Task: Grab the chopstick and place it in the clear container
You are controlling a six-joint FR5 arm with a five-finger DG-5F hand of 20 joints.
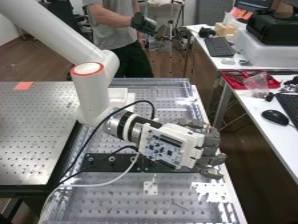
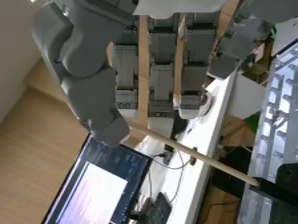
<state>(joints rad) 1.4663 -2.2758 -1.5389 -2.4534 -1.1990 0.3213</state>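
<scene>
- Black bar (image 1: 96,162) crosses the perforated bench (image 1: 213,212), cables (image 1: 73,177) looping nearby; right, side table (image 1: 259,135) with mouse (image 1: 275,117) and red tray (image 1: 231,79).
- Hand (image 1: 210,145) at the bench's right edge, pointing right.
- Chopstick (image 2: 193,153) pinched between thumb and fingers, slanting outward.
- White tray (image 1: 118,96) farther left; contents unclear.

A black mouse (image 1: 275,117) lies beside a keyboard (image 1: 291,106) on the white desk (image 1: 283,138), near a red tray (image 1: 234,86).

High cam slants down bench (image 1: 40,135), wrist cam close-up, both incl hand (image 1: 211,142)
</scene>
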